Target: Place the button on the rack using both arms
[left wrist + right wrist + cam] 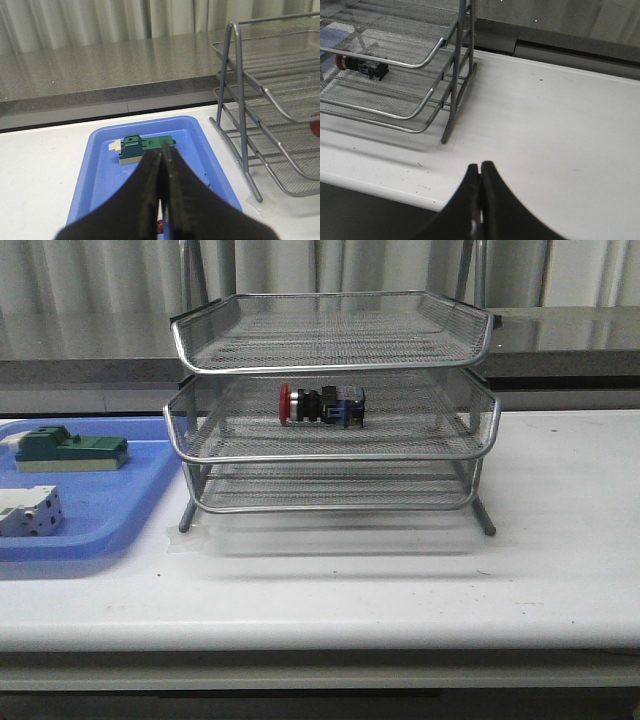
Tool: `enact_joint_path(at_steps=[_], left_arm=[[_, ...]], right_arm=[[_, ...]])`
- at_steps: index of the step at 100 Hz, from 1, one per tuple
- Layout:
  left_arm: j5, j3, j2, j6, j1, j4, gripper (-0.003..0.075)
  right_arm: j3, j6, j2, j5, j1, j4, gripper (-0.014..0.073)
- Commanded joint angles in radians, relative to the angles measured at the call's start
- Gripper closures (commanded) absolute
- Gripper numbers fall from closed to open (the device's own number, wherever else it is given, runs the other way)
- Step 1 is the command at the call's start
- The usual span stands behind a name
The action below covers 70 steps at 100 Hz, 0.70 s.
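While button [322, 405] lies racked, both grippers closed, empty.

Front camera level, facing the rack [330, 410]; wrist cameras angled down from either side, both sharing it.

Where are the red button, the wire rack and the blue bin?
button [322, 405]: front view, on its black middle body.
rack [330, 368]: front view, on the top tray's front rim.
blue bin [100, 502]: front view, on its bare floor.
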Motion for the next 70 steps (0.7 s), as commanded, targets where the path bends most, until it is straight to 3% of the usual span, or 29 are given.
enact_joint_path(at_steps=[1, 35, 60, 70], left_arm=[[-0.062, -0.030, 0.004, -0.012, 0.004, -0.013, 0.0740], [-0.062, -0.030, 0.004, -0.012, 0.004, -0.013, 0.0740], [-0.062, -0.030, 0.004, -0.012, 0.004, -0.013, 0.0740], [-0.062, -0.030, 0.004, -0.012, 0.004, -0.013, 0.0740]], right_arm=[[-0.026, 0.004, 0.010, -0.067, -0.005, 0.013, 0.0654], [-0.024, 0.004, 0.010, -0.085, -0.005, 0.013, 0.0654], [0.076, 0.008, -0.034, -0.285, 0.035, 0.006, 0.0654], [0.139, 0.085, -0.080, -0.339, 0.072, -0.054, 0.0654]])
